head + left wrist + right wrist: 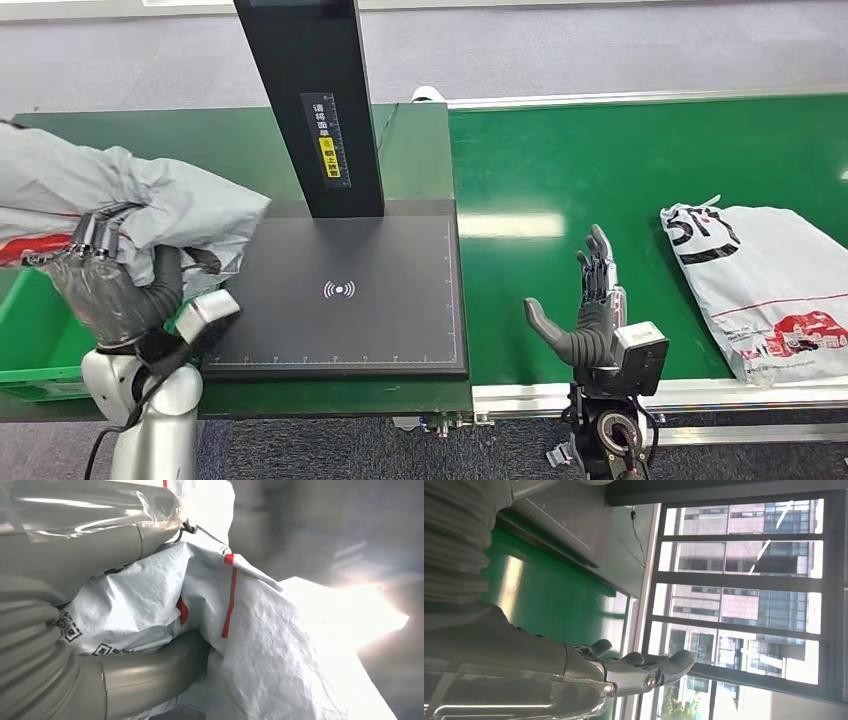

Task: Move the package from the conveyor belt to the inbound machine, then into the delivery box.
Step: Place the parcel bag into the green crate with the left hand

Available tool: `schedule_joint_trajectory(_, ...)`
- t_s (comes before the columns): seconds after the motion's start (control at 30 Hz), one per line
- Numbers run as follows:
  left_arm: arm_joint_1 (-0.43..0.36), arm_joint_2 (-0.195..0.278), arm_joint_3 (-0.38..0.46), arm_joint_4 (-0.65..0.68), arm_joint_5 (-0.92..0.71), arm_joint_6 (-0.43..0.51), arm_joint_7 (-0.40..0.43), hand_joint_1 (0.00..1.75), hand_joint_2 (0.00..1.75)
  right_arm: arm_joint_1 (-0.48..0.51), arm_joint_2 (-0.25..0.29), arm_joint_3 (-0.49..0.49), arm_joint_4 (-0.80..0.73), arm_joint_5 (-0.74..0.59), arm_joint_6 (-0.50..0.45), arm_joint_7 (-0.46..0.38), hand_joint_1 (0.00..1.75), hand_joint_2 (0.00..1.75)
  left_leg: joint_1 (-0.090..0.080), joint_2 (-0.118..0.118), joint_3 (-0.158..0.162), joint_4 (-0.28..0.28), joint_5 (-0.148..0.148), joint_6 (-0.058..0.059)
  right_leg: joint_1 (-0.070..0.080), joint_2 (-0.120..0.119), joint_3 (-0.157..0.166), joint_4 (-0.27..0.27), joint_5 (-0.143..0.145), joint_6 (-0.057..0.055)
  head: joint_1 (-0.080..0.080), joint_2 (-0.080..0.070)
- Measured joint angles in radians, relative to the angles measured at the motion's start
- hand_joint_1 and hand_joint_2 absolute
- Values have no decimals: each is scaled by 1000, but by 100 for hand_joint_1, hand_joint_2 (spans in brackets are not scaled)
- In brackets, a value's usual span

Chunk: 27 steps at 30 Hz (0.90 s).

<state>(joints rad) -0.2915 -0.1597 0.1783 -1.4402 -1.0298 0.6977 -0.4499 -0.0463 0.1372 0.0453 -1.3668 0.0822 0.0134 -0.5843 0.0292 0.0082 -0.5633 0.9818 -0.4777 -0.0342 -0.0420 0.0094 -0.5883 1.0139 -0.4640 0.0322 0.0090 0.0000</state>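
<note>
From the head view the left hand (118, 290) gripped a grey package (150, 205) held up beside the left edge of the inbound machine (345, 290), above the green delivery box (35, 325), while the right hand (590, 310) stood upright over the conveyor belt (620, 170) with fingers spread, holding nothing, well apart from a second white package (775, 290). The left wrist view added what the head view hid: crumpled bag (260, 630) with red stripes and printed codes squeezed between the thick thumb and the fingers (150, 672).
</note>
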Motion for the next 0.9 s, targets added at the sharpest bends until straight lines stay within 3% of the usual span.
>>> schedule_joint_trajectory(0.13,-29,67,57,136,-36,0,216,175,175,10,0,-17,-21,20,20,14,0,175,0,0,0,0,0,0,0,1,0,0,0,0,0,0)
schedule_joint_trajectory(0.37,-53,140,100,254,-70,-13,360,175,175,10,5,-36,-32,39,41,29,0,175,0,1,-2,0,0,0,0,1,-2,0,0,0,0,0)
schedule_joint_trajectory(0.6,-57,181,176,333,-72,-46,402,175,175,12,10,-51,-35,55,63,34,0,175,0,1,-2,0,0,0,0,1,-2,0,0,0,0,0)
schedule_joint_trajectory(0.9,-63,182,214,382,-22,-211,455,175,175,8,20,-56,-35,68,82,34,0,175,0,0,-2,0,0,0,0,1,-2,0,0,0,0,0)
